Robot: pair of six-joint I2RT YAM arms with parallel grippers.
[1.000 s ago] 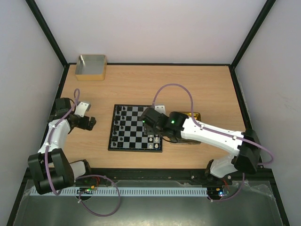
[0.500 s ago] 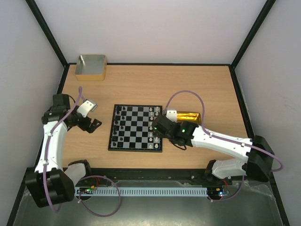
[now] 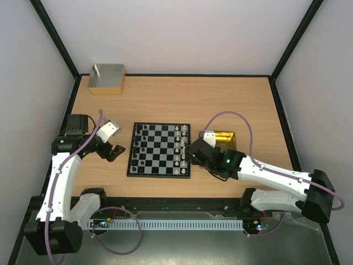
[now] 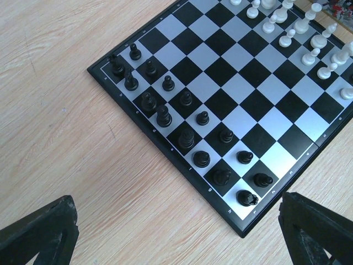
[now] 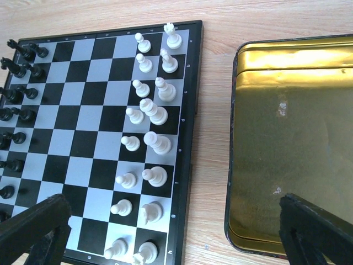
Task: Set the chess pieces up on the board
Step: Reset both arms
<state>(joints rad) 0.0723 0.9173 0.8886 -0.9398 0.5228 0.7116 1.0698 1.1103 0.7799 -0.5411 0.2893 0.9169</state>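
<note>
Chess pieces [image 5: 157, 116] along board [image 5: 83, 110] edges

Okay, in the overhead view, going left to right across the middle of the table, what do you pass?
Left gripper → black chess pieces on the left side of the board → white chess pieces on its right side → gold tin.

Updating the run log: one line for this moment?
board: black pieces and white pieces lined along opposite edges | left gripper: open, empty | right gripper: open, empty, by gold tin
</note>
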